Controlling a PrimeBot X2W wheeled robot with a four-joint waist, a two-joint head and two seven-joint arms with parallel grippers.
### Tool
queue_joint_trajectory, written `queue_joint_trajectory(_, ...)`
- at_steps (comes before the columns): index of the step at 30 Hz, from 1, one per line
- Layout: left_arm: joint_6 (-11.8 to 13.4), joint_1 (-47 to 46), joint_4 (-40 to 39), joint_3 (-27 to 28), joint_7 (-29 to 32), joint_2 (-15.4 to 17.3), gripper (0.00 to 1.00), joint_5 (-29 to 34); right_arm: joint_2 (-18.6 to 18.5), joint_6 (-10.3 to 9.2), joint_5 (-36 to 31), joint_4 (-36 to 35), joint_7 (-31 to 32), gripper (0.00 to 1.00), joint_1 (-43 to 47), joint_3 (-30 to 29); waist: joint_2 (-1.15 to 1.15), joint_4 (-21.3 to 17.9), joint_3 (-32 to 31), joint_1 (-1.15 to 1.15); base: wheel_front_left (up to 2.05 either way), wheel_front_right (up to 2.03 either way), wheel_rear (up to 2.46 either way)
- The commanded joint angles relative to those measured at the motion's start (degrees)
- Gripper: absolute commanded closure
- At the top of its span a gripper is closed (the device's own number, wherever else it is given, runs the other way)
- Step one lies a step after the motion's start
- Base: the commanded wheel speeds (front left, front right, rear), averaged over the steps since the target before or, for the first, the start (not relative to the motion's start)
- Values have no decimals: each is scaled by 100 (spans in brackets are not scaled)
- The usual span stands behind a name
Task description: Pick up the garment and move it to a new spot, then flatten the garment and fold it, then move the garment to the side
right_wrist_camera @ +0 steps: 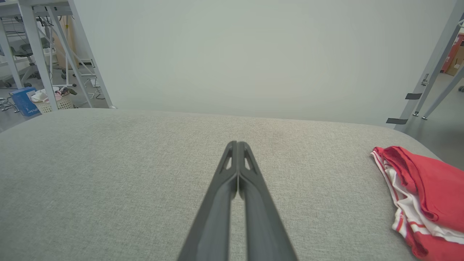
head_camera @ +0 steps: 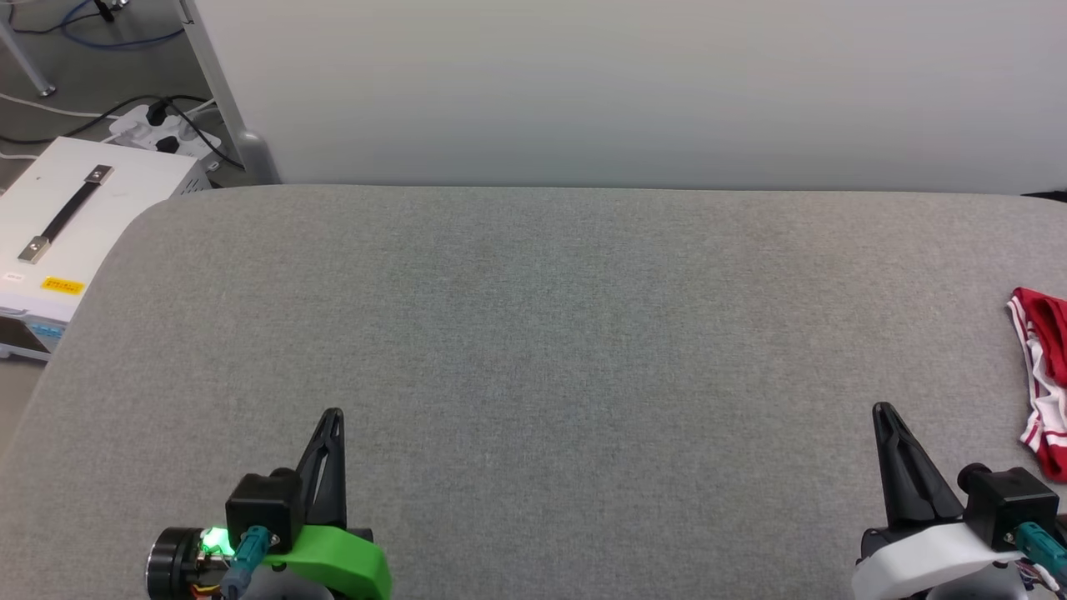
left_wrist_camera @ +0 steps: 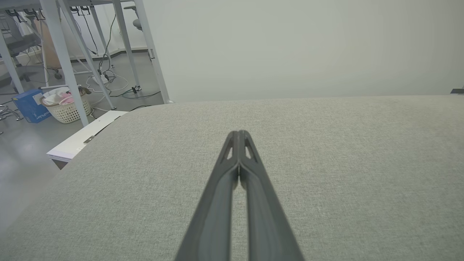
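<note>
Head view: left gripper [head_camera: 332, 417], closed tight and empty, over the grey woven table cover [head_camera: 533, 333]. Right gripper [head_camera: 884, 412] is the same. The garment [head_camera: 1046, 367], soft red jersey with white striped trim, lies folded at the far right edge. I think the folding and the move to the side are done, so both grippers can stay shut.

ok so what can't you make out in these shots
- garment: cut off by the head view's right edge and the right wrist view's corner; neat folds hide any print.
- yellow label on the white box, head view: text too small.
</note>
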Motion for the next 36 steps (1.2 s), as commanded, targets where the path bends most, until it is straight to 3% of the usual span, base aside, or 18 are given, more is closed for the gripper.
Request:
queue_joint_trajectory(1, 42, -119, -42, 24, 29, -11, 100, 40, 17, -2, -42, 22, 30, 100, -105, 7, 0, -3, 0, 0, 0, 0, 0)
queue_joint_trajectory(36, 79, -240, -150, 128, 444, -69, 100, 141, 63, -4, -297, 77, 454, 100, -341, 100, 0, -95, -4, 0, 0, 0, 0)
